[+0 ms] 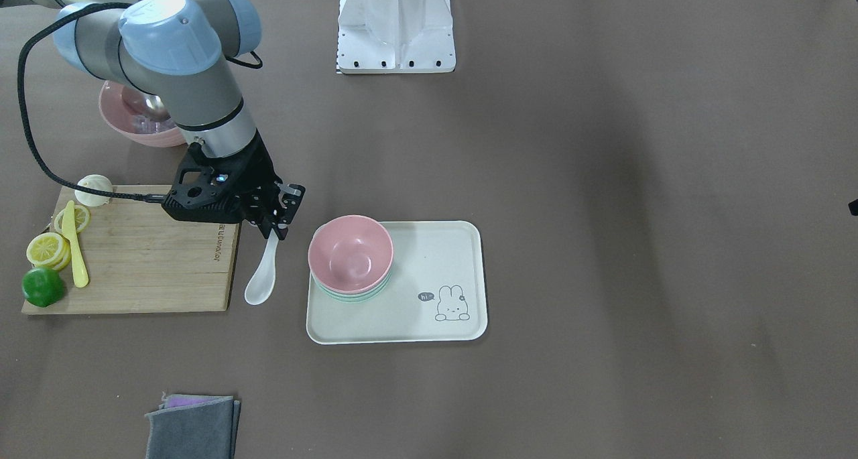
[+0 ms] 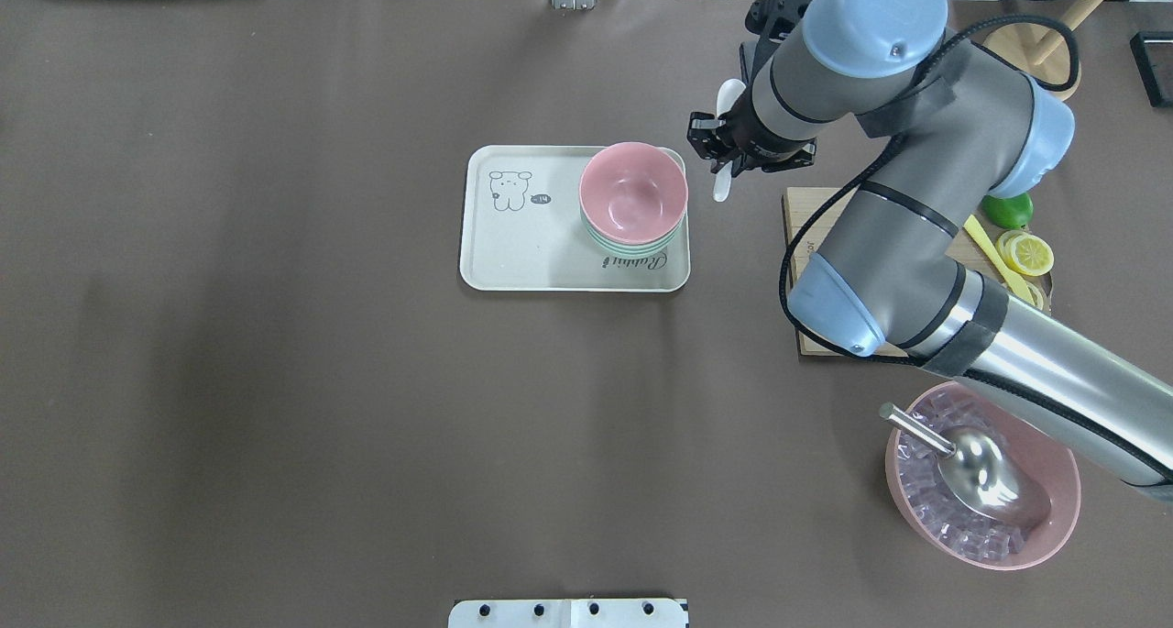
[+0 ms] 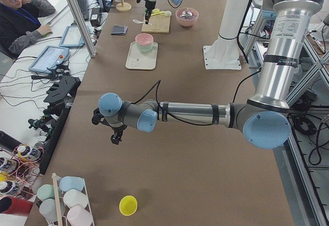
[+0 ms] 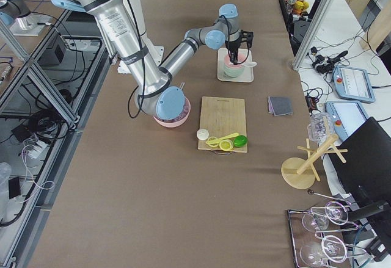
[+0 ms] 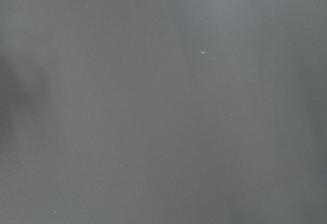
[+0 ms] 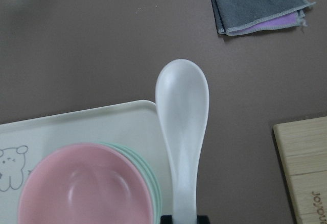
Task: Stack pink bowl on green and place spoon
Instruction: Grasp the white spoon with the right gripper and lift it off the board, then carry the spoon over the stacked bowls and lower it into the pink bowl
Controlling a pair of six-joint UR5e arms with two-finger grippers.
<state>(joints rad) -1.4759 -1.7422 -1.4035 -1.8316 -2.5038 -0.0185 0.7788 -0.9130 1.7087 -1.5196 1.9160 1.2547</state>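
The right tool (image 1: 276,232) clamps one spoon (image 1: 260,281) beside one pink bowl (image 1: 350,254) nested on the green bowl (image 1: 350,297); the left tool is empty, but I cannot tell whether it is open.

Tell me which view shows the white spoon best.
Right wrist-mounted: the white spoon shows large and clear mid-frame. Front-facing shows it clearly but small; overhead, the right gripper hides its middle; side views, a speck; left wrist, nothing.

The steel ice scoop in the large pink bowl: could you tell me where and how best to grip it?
Grip the steel ice scoop by its round handle, probably from above, fingers across it: the handle slants up to the rim of the large pink bowl, clear of the ice cubes, unlike the blade.
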